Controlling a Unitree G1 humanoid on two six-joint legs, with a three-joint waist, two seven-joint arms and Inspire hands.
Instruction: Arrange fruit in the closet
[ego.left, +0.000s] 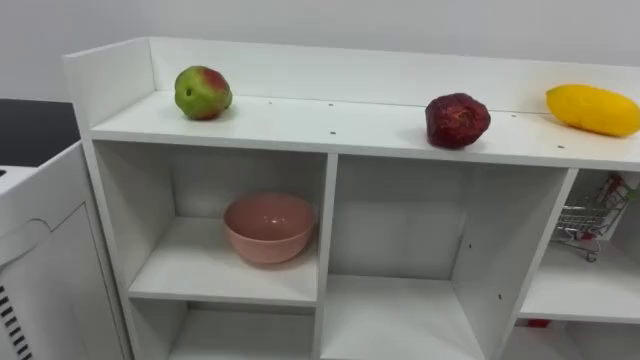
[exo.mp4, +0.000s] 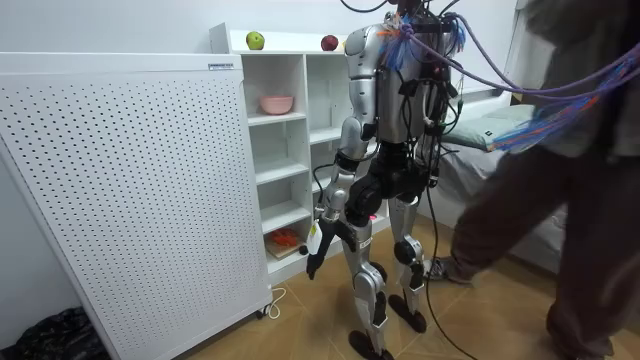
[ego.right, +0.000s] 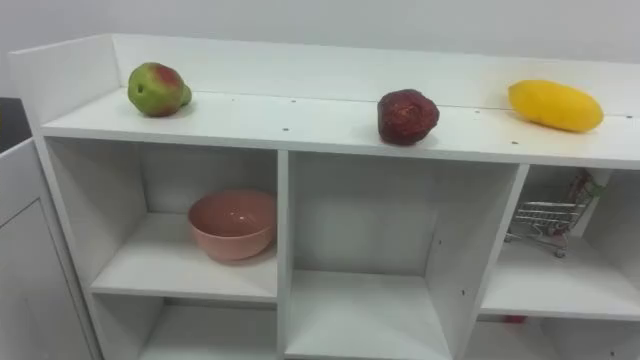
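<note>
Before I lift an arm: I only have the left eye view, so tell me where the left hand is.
Observer: In the room view the left hand hangs low beside the thigh, far below the top board of the closet.
Operator: Now report what is behind the robot.
Observer: A person stands close behind it, at the room view's right.
Operator: Check the shelves below my picture.
Observer: An orange-red thing lies in the lowest compartment of the column that holds the pink bowl. I cannot tell what it is.
</note>
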